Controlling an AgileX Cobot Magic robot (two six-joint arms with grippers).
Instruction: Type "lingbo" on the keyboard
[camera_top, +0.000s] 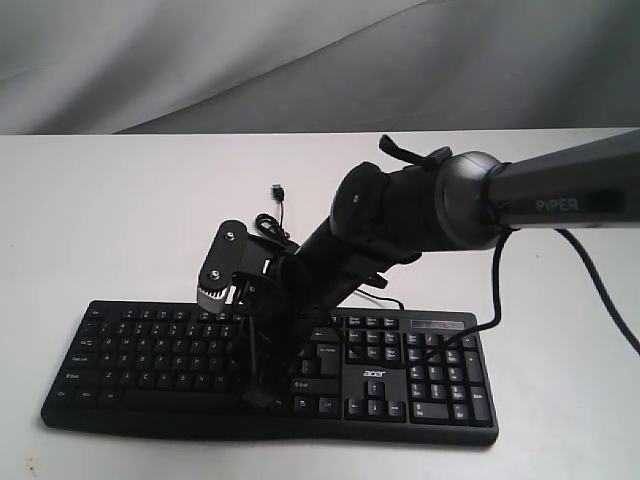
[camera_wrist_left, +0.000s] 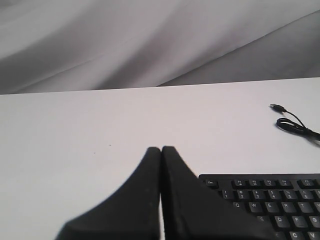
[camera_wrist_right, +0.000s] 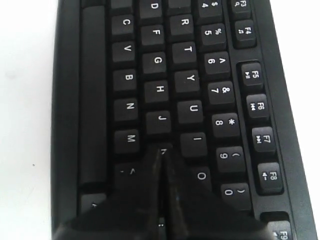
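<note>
R claw (camera_wrist_right: 161, 150) covers K, L keys; keyboard (camera_top: 150, 350) mid hidden behind R arm (camera_top: 400, 215).

right arm (camera_top: 560, 190) grey-black, white "piper" lettering (camera_top: 556, 205), black cable (camera_top: 497, 285); left hand (camera_wrist_left: 161, 148), right hand (camera_wrist_right: 162, 150): 2 black wedge fingers (camera_wrist_right: 130, 210).

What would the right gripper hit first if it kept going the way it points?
The keyboard. The right gripper is shut and its tip aims at the letter keys, about where K should be. It may be touching a key now; the depth is hard to judge.
</note>
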